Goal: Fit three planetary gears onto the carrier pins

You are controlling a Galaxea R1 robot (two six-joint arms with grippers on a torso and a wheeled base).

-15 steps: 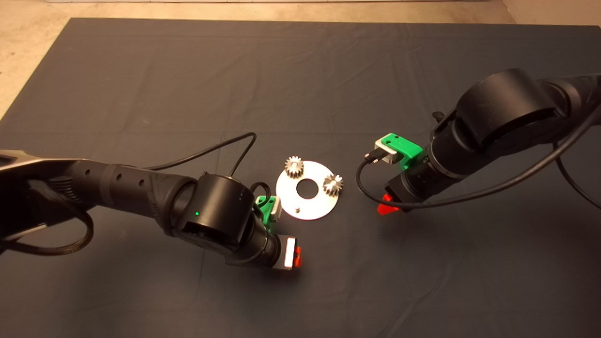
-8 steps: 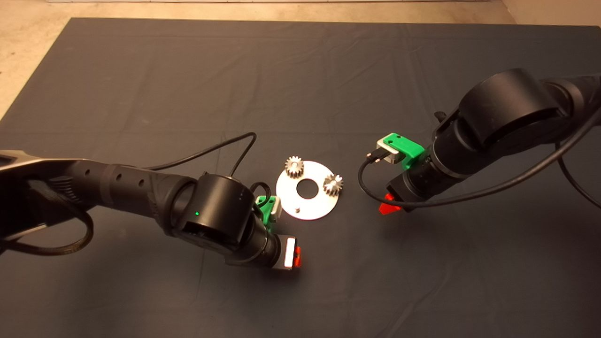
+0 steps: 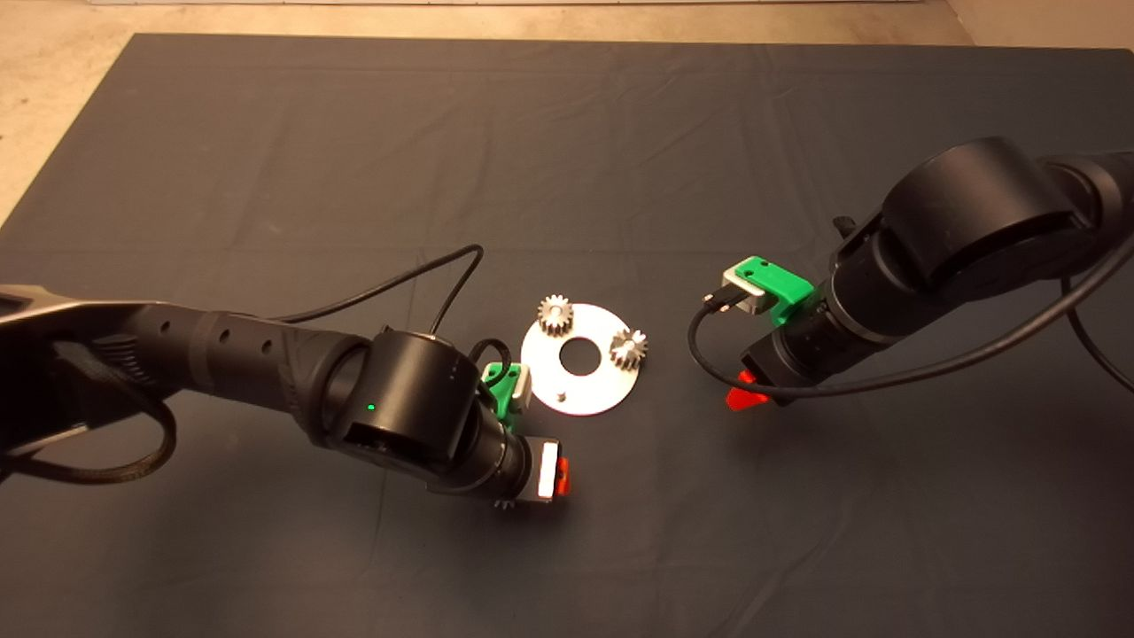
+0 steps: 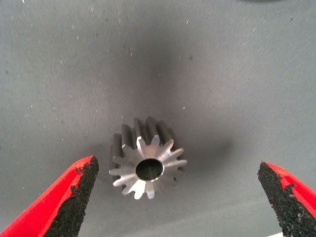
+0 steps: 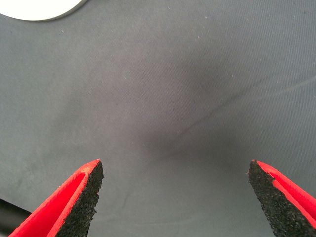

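The third planetary gear (image 4: 147, 164) stands on end on the dark mat (image 3: 567, 151), between the spread fingers of the left gripper (image 4: 177, 197) and touching neither pad. It is silvery-grey steel with pointed teeth and a round centre hole facing up. The other two gears (image 3: 555, 314) (image 3: 628, 346) are seated on the shiny disc (image 3: 594, 390); one carrier pin (image 3: 561, 387) is bare. The right gripper (image 5: 175, 197) hangs open over bare mat just beside the disc.

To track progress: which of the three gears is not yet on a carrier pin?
The gear lying on the mat between the open left end effector fingers; the other two gears sit on the disc.
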